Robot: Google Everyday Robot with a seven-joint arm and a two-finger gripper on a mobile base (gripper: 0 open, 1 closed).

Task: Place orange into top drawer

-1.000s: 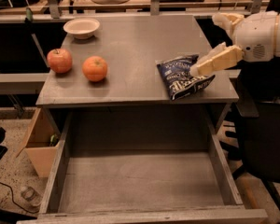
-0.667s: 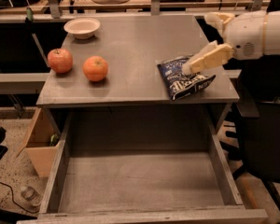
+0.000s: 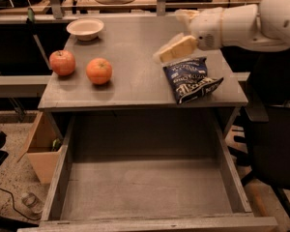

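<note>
The orange (image 3: 99, 70) sits on the gray tabletop (image 3: 135, 81) toward its left side. A redder apple (image 3: 62, 62) lies just to its left. The top drawer (image 3: 145, 187) is pulled out wide open below the tabletop and holds nothing. My gripper (image 3: 170, 51) hangs above the tabletop right of center, over the upper left edge of a dark blue chip bag (image 3: 189, 79), well to the right of the orange and holding nothing. The white arm (image 3: 251, 21) reaches in from the upper right.
A white bowl (image 3: 85, 28) stands at the table's back left. An open cardboard box (image 3: 41, 151) is on the floor to the left. A dark chair (image 3: 273, 144) stands to the right. Shelving with clutter runs behind the table.
My gripper and arm have moved left across the table, from the chip bag's right side to over its upper left edge. The orange, apple and bag have not moved.
</note>
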